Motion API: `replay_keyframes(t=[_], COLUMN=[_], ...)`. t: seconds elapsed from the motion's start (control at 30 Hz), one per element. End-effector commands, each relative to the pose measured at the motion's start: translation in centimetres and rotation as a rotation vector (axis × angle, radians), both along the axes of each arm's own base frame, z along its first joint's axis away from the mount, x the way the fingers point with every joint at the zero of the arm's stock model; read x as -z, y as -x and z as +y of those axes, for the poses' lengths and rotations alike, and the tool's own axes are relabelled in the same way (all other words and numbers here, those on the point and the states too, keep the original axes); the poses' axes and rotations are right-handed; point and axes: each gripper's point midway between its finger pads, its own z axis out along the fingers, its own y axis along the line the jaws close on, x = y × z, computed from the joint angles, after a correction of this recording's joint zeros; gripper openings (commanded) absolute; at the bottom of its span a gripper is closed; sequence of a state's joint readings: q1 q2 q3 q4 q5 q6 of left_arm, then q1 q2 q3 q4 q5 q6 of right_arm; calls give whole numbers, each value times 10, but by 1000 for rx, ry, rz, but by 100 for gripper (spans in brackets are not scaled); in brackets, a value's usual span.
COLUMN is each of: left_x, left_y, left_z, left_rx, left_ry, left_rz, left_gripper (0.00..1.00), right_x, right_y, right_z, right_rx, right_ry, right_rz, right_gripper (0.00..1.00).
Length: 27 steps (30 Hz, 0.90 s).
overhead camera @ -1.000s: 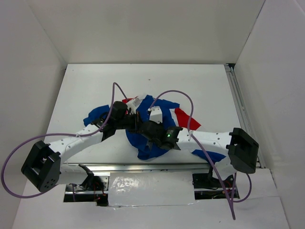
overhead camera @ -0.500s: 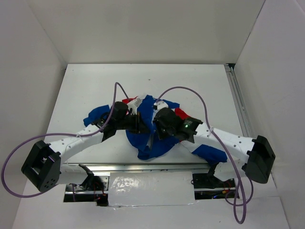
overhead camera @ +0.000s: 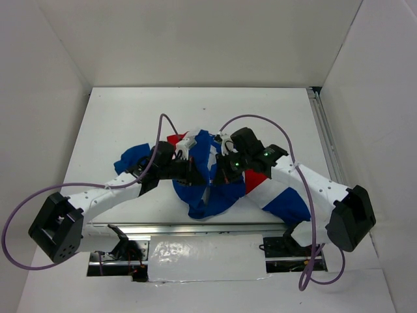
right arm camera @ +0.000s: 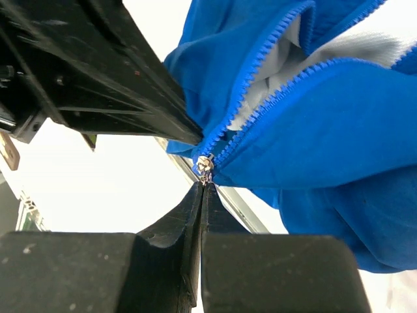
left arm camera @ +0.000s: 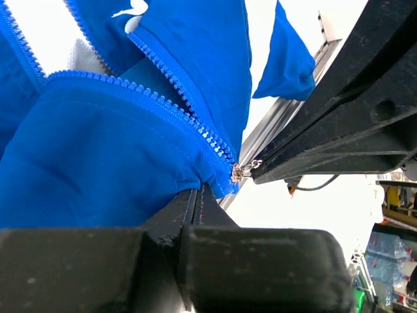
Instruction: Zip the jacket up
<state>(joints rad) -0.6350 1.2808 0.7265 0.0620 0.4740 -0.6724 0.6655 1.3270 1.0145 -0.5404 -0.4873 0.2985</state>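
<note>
The blue jacket (overhead camera: 207, 195) with red and white panels lies bunched at the table's near middle. Its zipper is open above the slider (right arm camera: 205, 162), which sits at the bottom hem; both tooth rows (left arm camera: 176, 111) spread apart above it. My right gripper (right arm camera: 203, 184) is shut on the small metal zipper pull; it also shows in the top view (overhead camera: 219, 176). My left gripper (left arm camera: 199, 190) is shut on the blue hem fabric just beside the slider (left arm camera: 238, 173), seen in the top view (overhead camera: 197, 171). The two grippers' tips almost touch.
The white table (overhead camera: 124, 124) is walled on three sides. A metal rail (overhead camera: 195, 228) runs along the near edge, just below the jacket. A blue sleeve (overhead camera: 130, 156) lies to the left and a red, white and blue sleeve (overhead camera: 277, 195) to the right. Purple cables (overhead camera: 254, 120) arch over both arms.
My right arm has swung outward to the right and its wrist has moved farther back, uncovering the right sleeve. The left arm has barely moved. Both grippers stay shut at the zipper's bottom.
</note>
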Motion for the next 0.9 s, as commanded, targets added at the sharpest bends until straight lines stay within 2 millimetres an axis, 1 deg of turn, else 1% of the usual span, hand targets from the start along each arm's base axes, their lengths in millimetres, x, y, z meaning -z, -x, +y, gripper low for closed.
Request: replay_keyframes(t=[0.0,0.03,0.07,0.1,0.13,0.17,0.2,0.33,0.37,0.43,0.47,0.53,0.57,0.6,0.63,0.73,0.77,0.87], left_x=[4,6,5,0,-3,-5,-12,-20,-25,-28,-34,-38,-40,-43,-49,-39,-39,-39], left_y=[3,4,2,1,0,0,-2,3,7,13,18,23,29,32,33,32,32,38], left_z=[1,4,4,4,4,5,6,14,17,21,25,27,30,30,29,31,32,26], left_rx=[17,6,-7,-14,-22,-29,-40,-92,-100,-127,-146,-159,-160,-166,-156,-186,-198,-182], left_ry=[-40,-59,-64,-57,-53,-52,-43,-35,-24,-10,14,45,69,94,124,96,82,98], left_rz=[2,25,25,20,20,18,3,17,11,49,56,57,51,63,38,83,107,178], left_gripper=[9,18,24,38,45,46,50,56,58,58,59,60,67,67,66,66,65,61], right_x=[-32,-31,-25,-26,-23,-19,-19,-11,-12,-11,-14,-13,-17,-16,-21,-21,-24,-26], right_y=[-7,-6,-3,-4,-2,0,-1,1,-1,-2,-1,0,-2,-1,-3,-2,-4,-6], right_z=[6,7,6,9,11,11,13,21,24,29,33,37,40,41,43,43,42,43], right_rx=[-26,-23,-31,-30,-46,-45,-48,-83,-87,-100,-116,-120,-123,-116,-118,-107,-96,-64], right_ry=[-47,-51,-48,-62,-70,-69,-78,-108,-121,-134,-157,-175,-202,-208,-228,-235,-241,-251], right_rz=[-78,-72,-56,-59,-45,-35,-37,-9,-7,11,19,32,26,29,9,11,4,4], right_gripper=[0,0,0,0,0,0,0,0,0,0,0,0,0,0,0,0,0,0])
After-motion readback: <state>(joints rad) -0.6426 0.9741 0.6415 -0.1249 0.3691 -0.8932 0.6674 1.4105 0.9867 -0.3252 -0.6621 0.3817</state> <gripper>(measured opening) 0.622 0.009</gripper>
